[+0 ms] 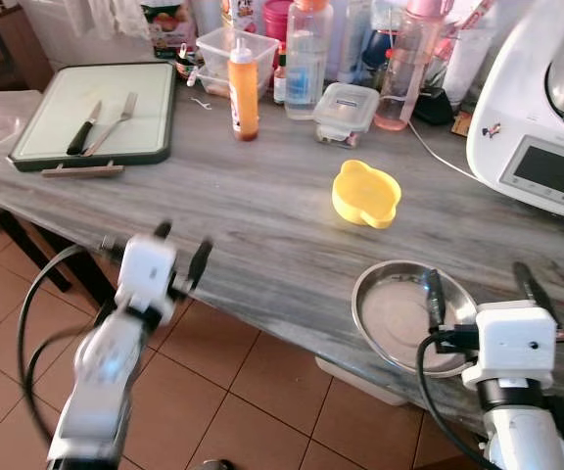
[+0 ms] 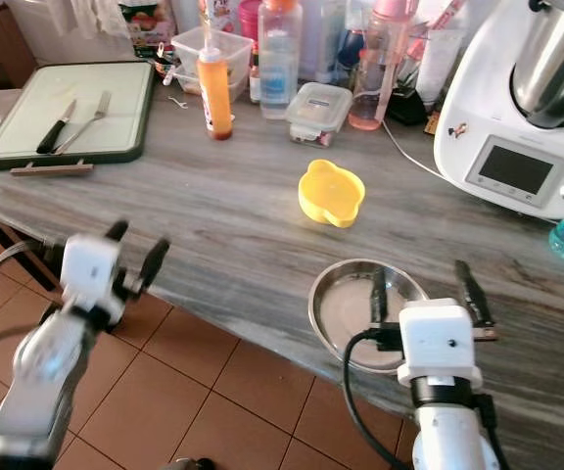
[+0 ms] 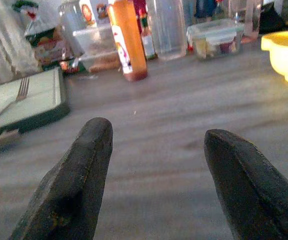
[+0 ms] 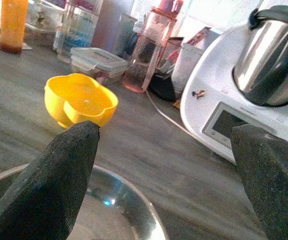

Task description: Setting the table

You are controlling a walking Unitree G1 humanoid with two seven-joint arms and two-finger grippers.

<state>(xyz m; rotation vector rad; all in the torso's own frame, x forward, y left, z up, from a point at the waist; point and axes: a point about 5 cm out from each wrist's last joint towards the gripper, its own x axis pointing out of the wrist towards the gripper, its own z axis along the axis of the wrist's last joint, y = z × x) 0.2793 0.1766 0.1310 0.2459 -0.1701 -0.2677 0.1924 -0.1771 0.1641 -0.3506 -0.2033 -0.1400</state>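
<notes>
Right wrist view: steel plate (image 4: 134, 220) under spread right fingers (image 4: 59, 185); left fingers (image 3: 79, 175) spread.

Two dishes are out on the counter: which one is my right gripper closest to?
The steel bowl at the counter's near edge: the open right gripper hangs right over its rim. The yellow bowl sits farther back, toward the bottles.

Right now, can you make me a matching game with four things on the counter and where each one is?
Things:
1. yellow bowl
2. metal bowl
3. fork
4. orange bottle

Places:
A. on the green-rimmed tray, beside a knife
B. at the counter's near edge, under the right gripper
C. standing near the clear containers at the back
D. alone in the middle of the counter

Pairs: 1-D, 2-B, 3-A, 4-C
</notes>
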